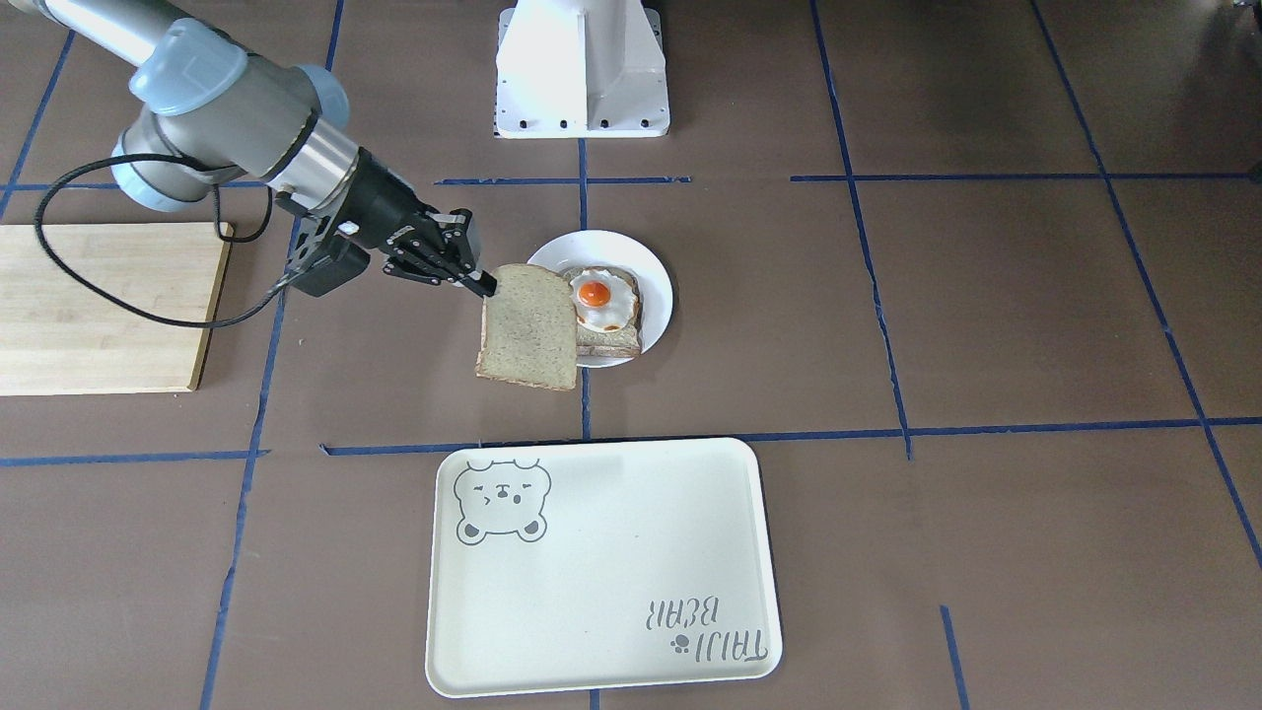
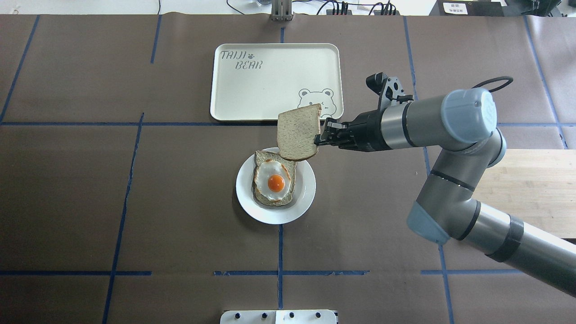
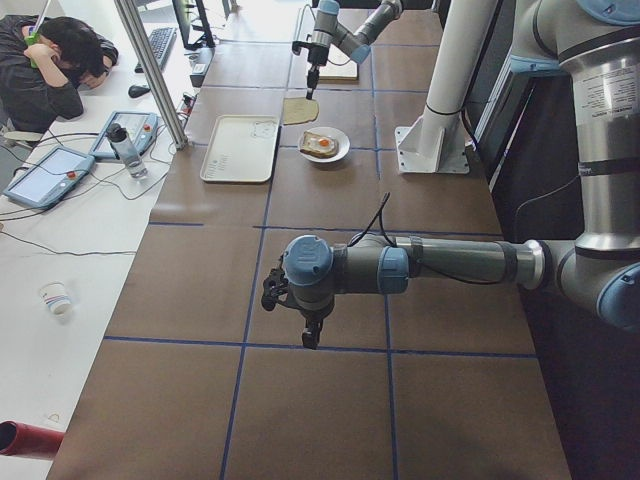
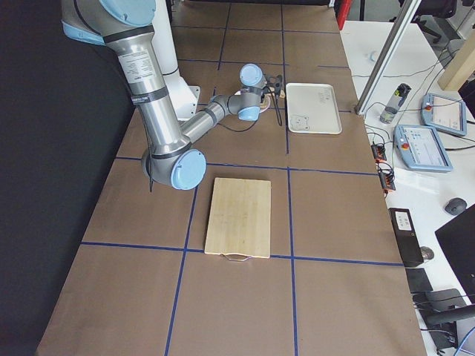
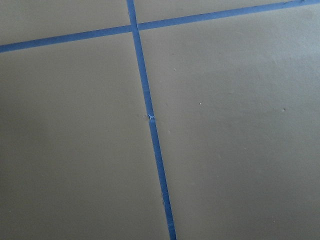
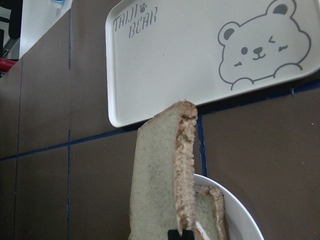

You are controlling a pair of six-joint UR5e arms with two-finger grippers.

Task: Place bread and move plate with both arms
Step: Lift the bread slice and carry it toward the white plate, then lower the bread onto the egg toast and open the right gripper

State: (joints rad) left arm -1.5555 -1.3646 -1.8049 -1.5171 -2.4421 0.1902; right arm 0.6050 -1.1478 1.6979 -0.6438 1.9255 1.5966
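Right gripper [image 2: 318, 137]: fingers are pressed onto one edge of the bread [image 2: 297, 133], and the slice is pinched. The bread is held in the air, clear of the table [image 2: 135, 202], and stands out sideways from the fingertips. It is seen almost edge-on in the right wrist view.

Bread position: by the plate [image 2: 306, 194], at the rim on the tray side. How far it overlaps the plate cannot be told, as the views differ.

Plate: it is set flat on the table, between the pedestal [image 1: 582, 69] and the tray [image 2: 270, 85], apart from both. An egg slice [image 2: 274, 182] is carried on it.

Board [image 1: 99, 306]: it lies flat on the right arm's side, well apart from the plate.

Left gripper [image 3: 312, 335]: it is seen in the left side view only, pointed down over the table, well apart from plate and tray. Whether its fingers are spread or pressed together cannot be told. Only table and blue tape [image 5: 150, 120] are shown in the left wrist view.
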